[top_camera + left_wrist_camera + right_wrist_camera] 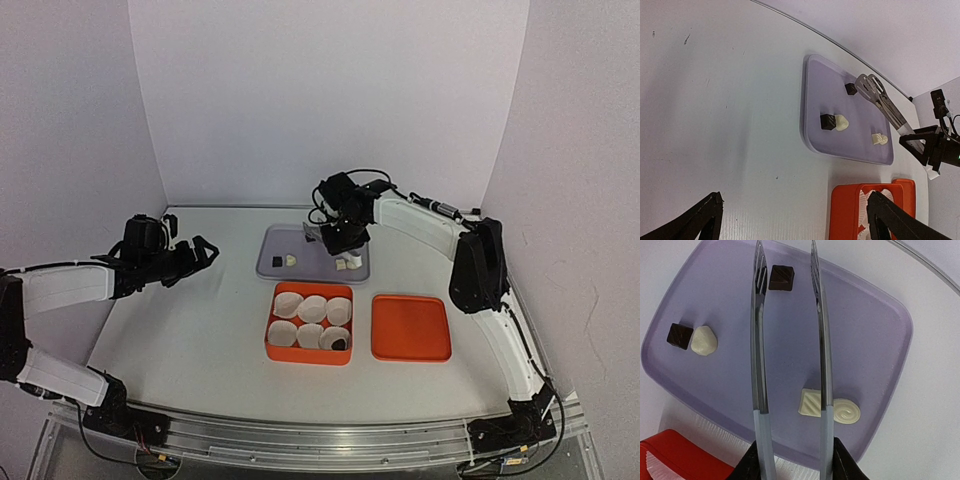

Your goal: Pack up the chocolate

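Lavender tray (880, 330), dark chocolate (782, 278) between tongs (787, 340)

Tray (272, 240) sits at the back of the tabletop (200, 330), box of paper cups (310, 322) just in front of it, lid (411, 327) right beside the box. On the tray: two chocolates (691, 337) touching at the left, one chocolate (781, 278) alone at the far side, two more (830, 406) side by side at the right. One chocolate (339, 343) lies in the box's near-right cup.
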Controlling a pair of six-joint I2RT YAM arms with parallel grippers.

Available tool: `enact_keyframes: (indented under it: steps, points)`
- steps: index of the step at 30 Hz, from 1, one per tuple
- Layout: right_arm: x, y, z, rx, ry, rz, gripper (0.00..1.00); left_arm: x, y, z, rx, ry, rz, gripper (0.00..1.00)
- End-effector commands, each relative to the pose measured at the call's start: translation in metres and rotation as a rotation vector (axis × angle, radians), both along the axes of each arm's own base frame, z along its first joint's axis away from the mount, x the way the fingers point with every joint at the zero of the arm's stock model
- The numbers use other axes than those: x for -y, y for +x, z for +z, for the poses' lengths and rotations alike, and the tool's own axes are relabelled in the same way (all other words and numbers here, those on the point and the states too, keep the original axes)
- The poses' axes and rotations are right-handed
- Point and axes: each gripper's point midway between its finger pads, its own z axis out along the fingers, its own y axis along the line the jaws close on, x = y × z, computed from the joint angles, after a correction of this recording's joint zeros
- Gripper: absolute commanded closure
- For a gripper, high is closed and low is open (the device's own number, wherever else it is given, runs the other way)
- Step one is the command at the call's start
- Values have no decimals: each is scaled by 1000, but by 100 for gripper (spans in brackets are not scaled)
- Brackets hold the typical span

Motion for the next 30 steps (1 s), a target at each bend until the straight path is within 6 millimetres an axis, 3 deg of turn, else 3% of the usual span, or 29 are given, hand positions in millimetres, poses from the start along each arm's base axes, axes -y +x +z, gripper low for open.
enact_keyframes:
  steps: [1,14,24,30]
  points:
    - [-16,15,12,53,64,17,63,2,5,2,18,-14,7,0]
    - [-12,18,-10,28,45,0,64,-4,2,-4,3,5,32,0]
    - [-12,18,-20,19,31,8,76,-6,3,-5,-3,10,42,0]
    - [-8,20,-7,51,15,15,84,-6,4,-5,-3,10,43,0]
